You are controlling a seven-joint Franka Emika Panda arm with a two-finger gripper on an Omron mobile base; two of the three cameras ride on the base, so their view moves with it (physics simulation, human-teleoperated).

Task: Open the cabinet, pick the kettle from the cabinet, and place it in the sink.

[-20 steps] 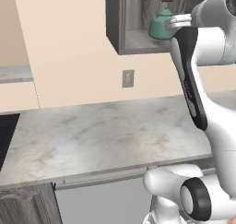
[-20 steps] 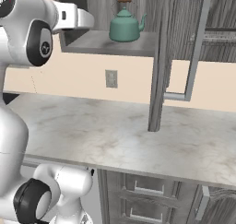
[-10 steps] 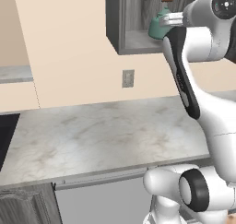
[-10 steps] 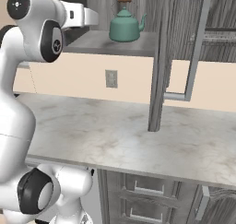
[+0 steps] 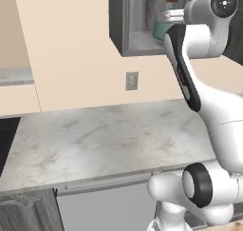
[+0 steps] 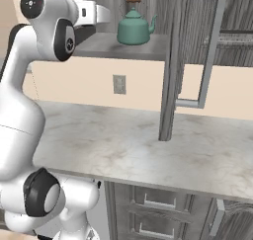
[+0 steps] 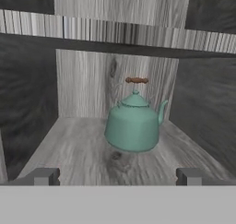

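The dark woodgrain cabinet (image 6: 123,46) stands open, its door (image 6: 173,61) swung out edge-on to the right. On the grey shelf inside sits the teal kettle (image 7: 132,126), upright, its spout to the right and its reddish-brown handle arched over the lid. In the right base view the kettle (image 6: 134,30) is in plain sight; in the left base view the kettle (image 5: 159,29) is mostly hidden behind my arm. My gripper (image 7: 117,177) is open at the front of the shelf, level with the kettle and a short way from it, with nothing between its fingertips (image 7: 44,177). The sink is out of view.
A pale marble counter (image 6: 123,145) runs below the cabinet, with a wall outlet (image 6: 118,84) above it. The open door and its grey bar handle (image 6: 210,51) hang over the counter's right part. Grey drawers (image 6: 158,209) sit underneath. A dark cooktop edge (image 5: 4,139) lies far left.
My arm has risen and stretched out, carrying the hand from left of the cabinet opening closer to the kettle. The jaws stayed wide apart. The kettle and door have not moved.
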